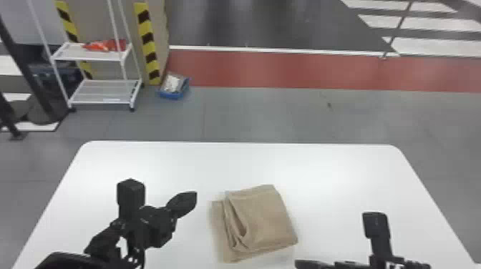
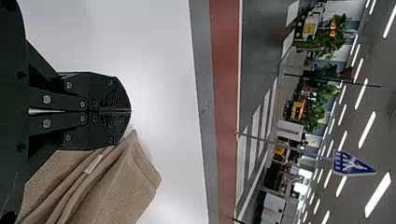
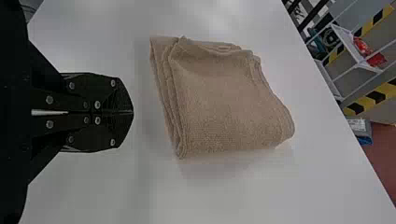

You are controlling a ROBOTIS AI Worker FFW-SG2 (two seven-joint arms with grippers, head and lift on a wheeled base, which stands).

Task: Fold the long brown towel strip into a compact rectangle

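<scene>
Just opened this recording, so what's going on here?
The brown towel lies on the white table, folded into a roughly rectangular stack with loose layers on its left side. Nothing is holding it: the robot's left end effector and right end effector, both closed and empty, are at either side of it.

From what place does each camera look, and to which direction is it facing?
Head view: on the head, facing forward and down at the towel on the white table; left pincer and right pincer show.
Left wrist view: on that wrist, facing past its shut pincer, over the table's edge, into the hall.
Right wrist view: on that wrist, facing past its shut pincer towards the towel.
Head and right wrist views share the white rack.
</scene>
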